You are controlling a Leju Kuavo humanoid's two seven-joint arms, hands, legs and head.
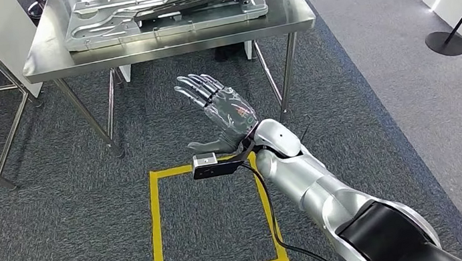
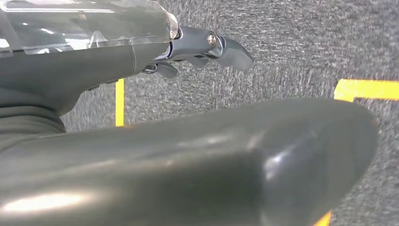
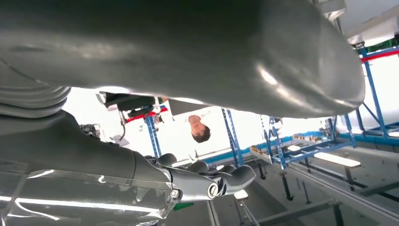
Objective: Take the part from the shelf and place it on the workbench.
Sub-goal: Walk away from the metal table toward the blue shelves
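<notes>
Ribbed silver part (image 1: 162,11) on steel workbench (image 1: 294,17); right hand (image 1: 222,108) empty (fingers spread).

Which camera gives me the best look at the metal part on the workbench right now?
The head view. It shows the metal part lying flat on the steel workbench, beyond the raised, empty right hand. The left wrist view looks at carpet and yellow tape; the right wrist view looks upside down at blue racks, not the part.
</notes>
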